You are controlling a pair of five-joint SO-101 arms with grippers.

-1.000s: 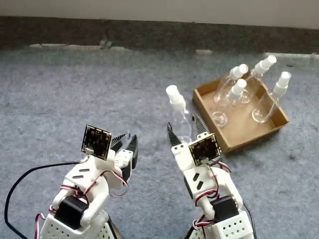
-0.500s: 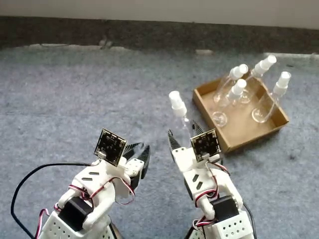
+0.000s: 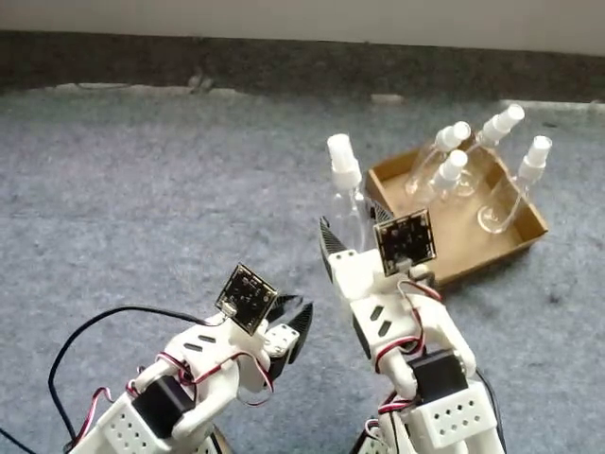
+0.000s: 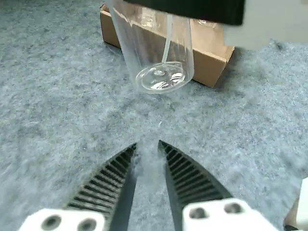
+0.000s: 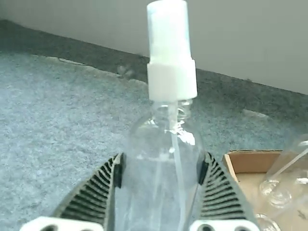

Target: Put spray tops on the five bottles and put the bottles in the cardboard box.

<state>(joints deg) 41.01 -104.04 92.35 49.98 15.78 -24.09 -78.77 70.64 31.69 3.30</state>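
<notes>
My right gripper is shut on a clear bottle with a white spray top, holding it upright above the carpet just left of the cardboard box. The right wrist view has the bottle clamped between the black fingers of that gripper. Several capped bottles lie in the box. My left gripper sits low near the front, open by a narrow gap and empty. From the left gripper, the held bottle's base hangs in front of the box.
Grey carpet covers the table, with open room to the left and in the middle. A dark strip and pale wall run along the far edge. A black cable loops beside the left arm's base.
The right arm has raised the bottle. The left arm has drawn back toward the front and swung right.
</notes>
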